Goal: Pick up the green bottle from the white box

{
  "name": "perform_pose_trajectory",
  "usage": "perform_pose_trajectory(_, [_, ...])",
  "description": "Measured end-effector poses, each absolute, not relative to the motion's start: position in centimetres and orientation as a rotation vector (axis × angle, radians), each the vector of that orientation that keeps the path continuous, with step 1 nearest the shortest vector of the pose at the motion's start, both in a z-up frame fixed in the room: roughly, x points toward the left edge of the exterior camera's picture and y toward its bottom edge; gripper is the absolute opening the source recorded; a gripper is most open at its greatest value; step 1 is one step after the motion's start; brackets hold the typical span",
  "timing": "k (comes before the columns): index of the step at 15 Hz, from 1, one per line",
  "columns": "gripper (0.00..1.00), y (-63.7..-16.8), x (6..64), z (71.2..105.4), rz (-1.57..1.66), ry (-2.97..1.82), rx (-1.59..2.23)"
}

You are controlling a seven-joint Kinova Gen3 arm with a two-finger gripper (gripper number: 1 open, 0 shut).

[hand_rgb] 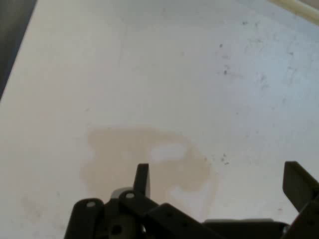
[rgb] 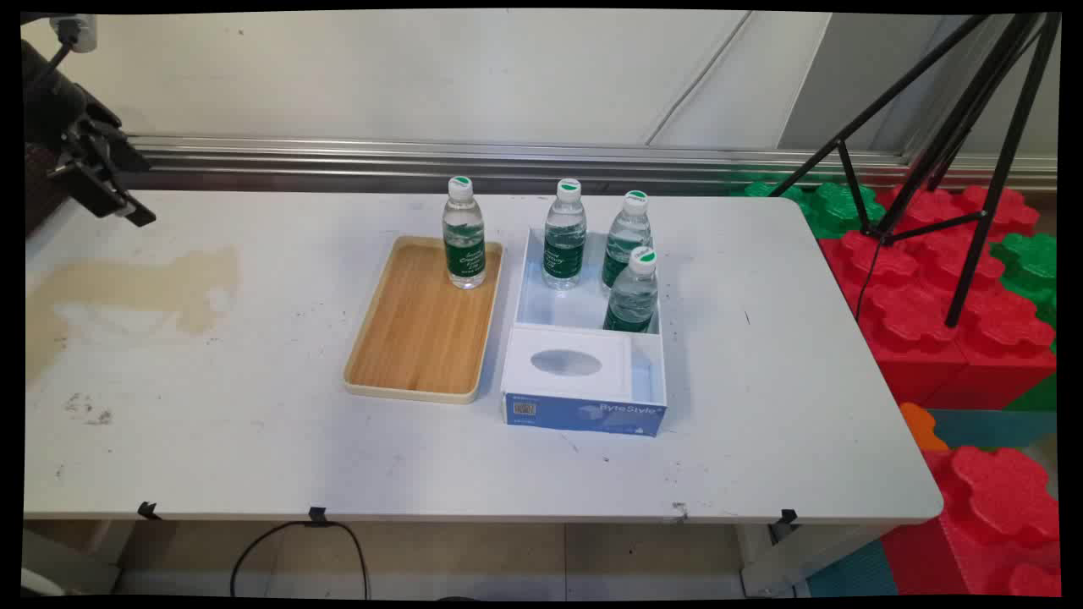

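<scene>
My gripper (rgb: 127, 210) hangs at the far left of the main view, above the table's back left part, far from every bottle. In the hand view its two fingers (hand_rgb: 142, 179) stand wide apart with nothing between them, so the gripper (hand_rgb: 219, 181) is open over a brownish stain (hand_rgb: 144, 159) on the table. A green-labelled water bottle (rgb: 464, 234) stands upright at the far end of a wooden tray (rgb: 419, 338). Three more such bottles (rgb: 565, 236) (rgb: 628, 239) (rgb: 632, 293) stand in the far half of a white box (rgb: 584, 402).
The brownish stain (rgb: 127, 288) spreads over the left of the table (rgb: 254, 440). A white insert (rgb: 568, 364) fills the box's near half. A black tripod (rgb: 956, 152) and red and green foam blocks (rgb: 956, 321) stand off the table's right edge.
</scene>
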State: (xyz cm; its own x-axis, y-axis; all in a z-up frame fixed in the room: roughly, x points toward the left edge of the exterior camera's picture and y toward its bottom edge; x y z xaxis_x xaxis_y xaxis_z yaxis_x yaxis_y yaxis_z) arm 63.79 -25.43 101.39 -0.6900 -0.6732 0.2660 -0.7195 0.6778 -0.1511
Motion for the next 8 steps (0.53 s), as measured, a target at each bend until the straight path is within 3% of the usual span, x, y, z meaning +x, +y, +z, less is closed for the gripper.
perform_pose_trajectory(8, [1.00, -25.4, 58.5, 101.0, 0.251, -2.505, 1.156])
